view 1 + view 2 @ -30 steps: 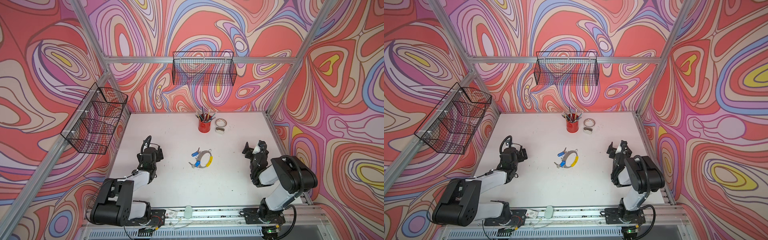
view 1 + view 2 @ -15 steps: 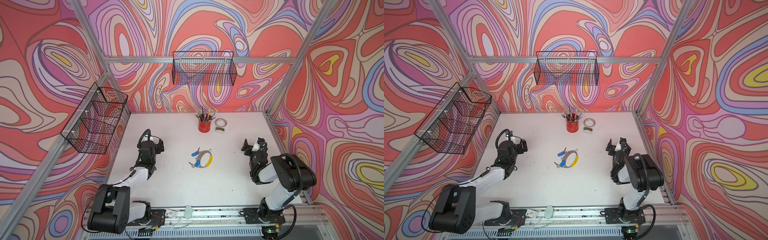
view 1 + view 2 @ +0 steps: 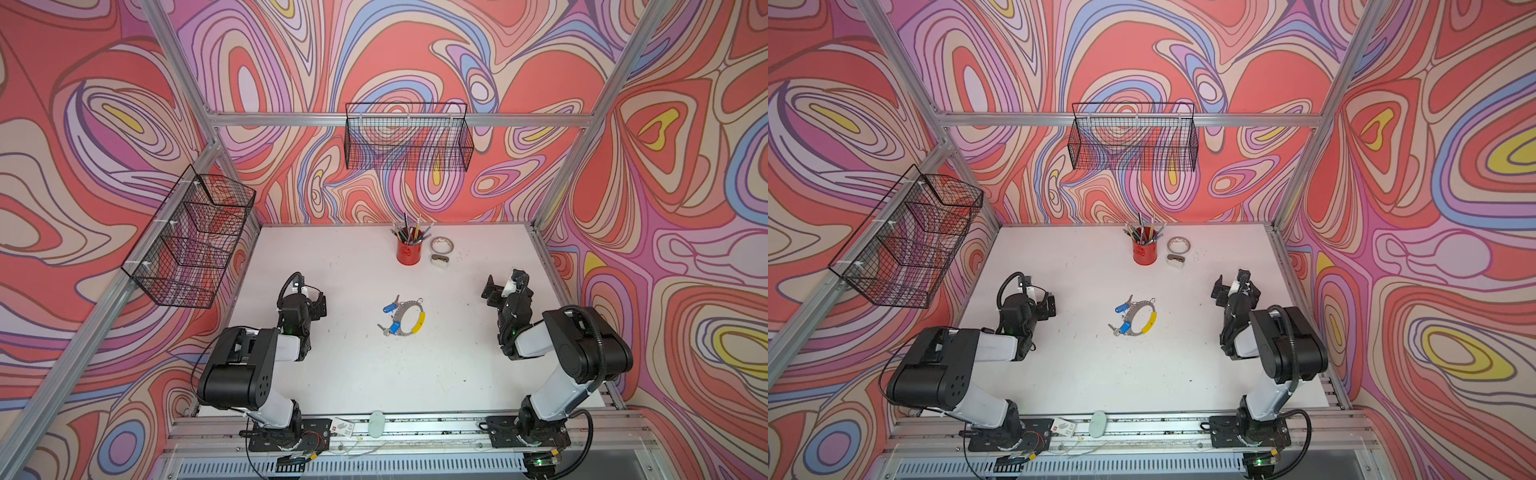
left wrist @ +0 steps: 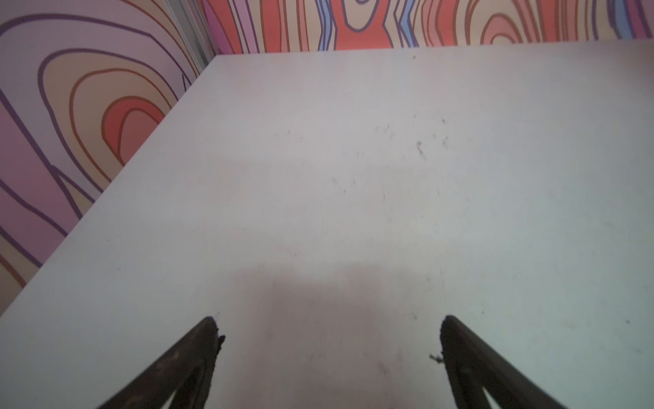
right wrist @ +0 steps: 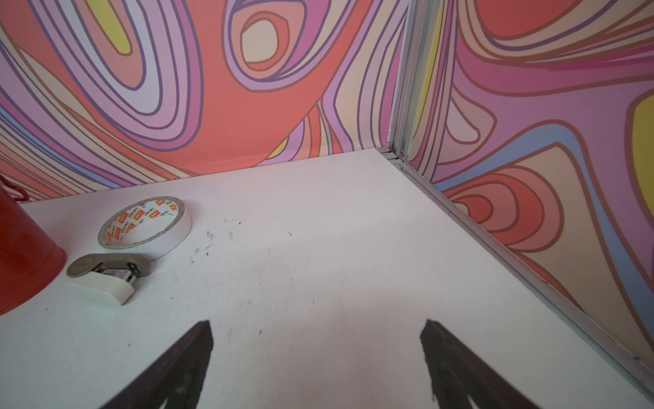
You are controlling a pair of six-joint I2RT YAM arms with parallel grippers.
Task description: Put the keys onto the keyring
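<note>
Keyring (image 3: 419, 323) at table (image 3: 353, 374) centre, edges distant

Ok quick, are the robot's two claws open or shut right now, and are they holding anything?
Left gripper: open, holding nothing.
Right gripper: open, holding nothing.

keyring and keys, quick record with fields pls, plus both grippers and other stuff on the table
keyring: flat on table, mid-table, not held
keys: two, blue tags, at the hoop's left edge in both top views; threaded or not, cannot tell
left gripper: open, empty, over bare table
right gripper: open, empty
far side: red pen cup, tape roll, beige stapler
</note>
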